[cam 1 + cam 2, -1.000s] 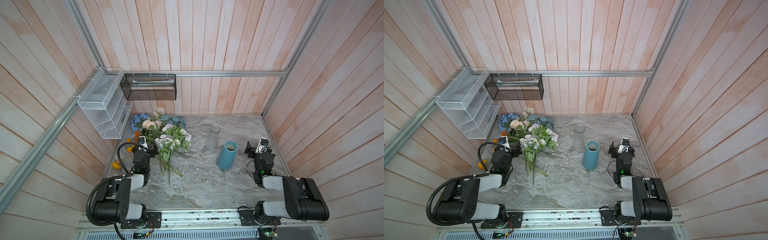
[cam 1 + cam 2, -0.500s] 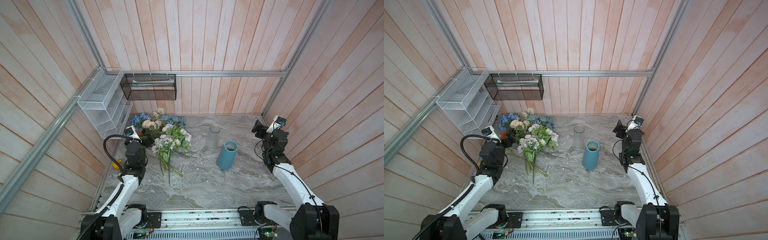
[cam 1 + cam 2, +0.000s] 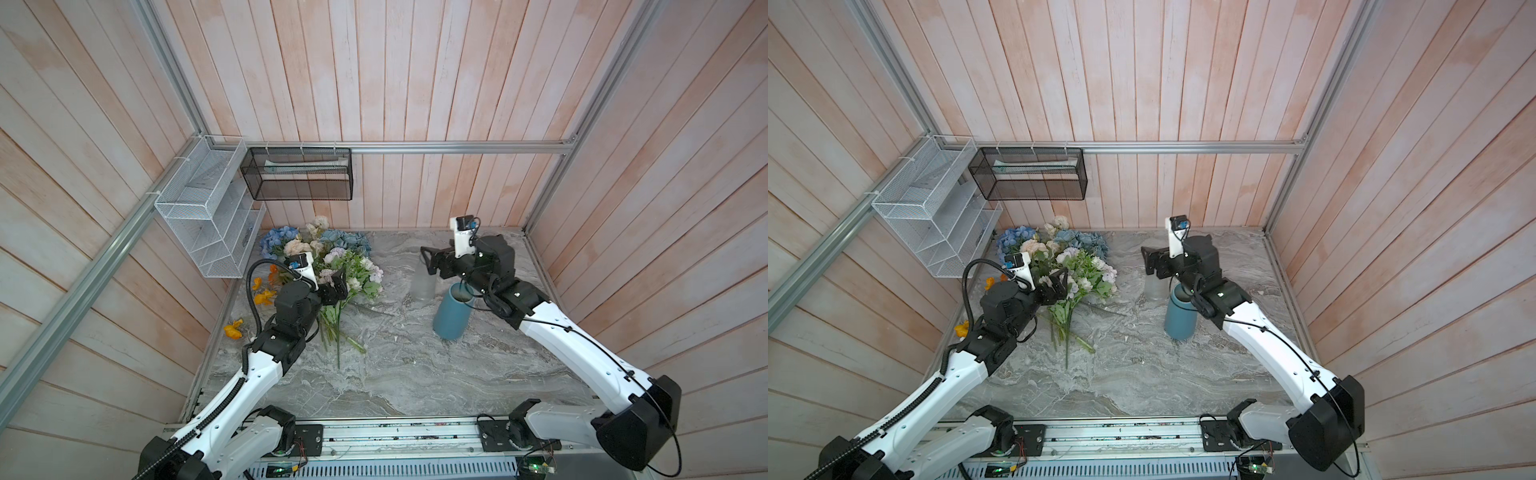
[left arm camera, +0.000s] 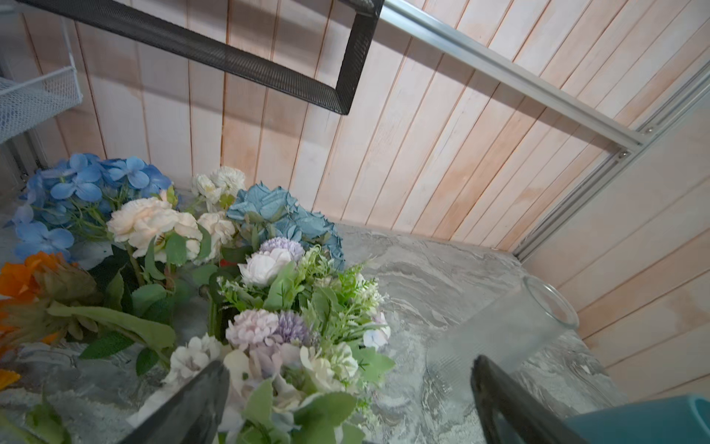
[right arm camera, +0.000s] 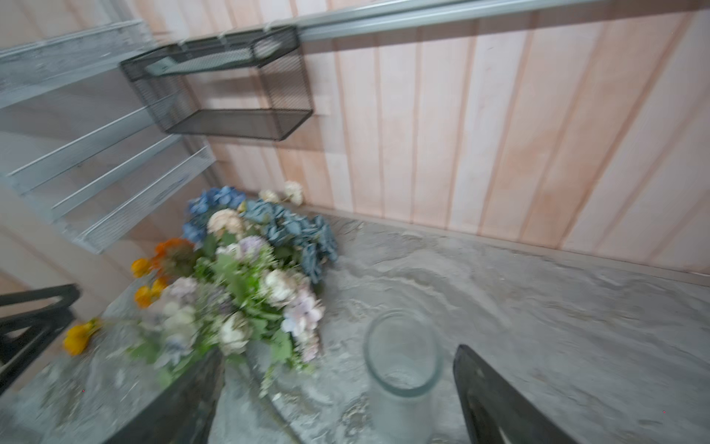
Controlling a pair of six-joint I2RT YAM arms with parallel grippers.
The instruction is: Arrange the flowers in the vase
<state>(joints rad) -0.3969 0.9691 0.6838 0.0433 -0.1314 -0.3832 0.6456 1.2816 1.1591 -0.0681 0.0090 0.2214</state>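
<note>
Left gripper [image 3: 337, 284]: jaws spread wide, gripping nothing, poised over the flowers [image 3: 358, 266], heaped loose on the marble table [image 3: 395, 374] at far left. Glass vase [image 3: 422, 289] and blue vase [image 3: 449, 322]: upright, right of centre, close together. Right gripper [image 3: 429, 261]: jaws spread, above the glass vase.

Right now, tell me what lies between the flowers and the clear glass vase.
Marble tabletop and a flower stem between the flowers and the glass vase, in both top views.
</note>
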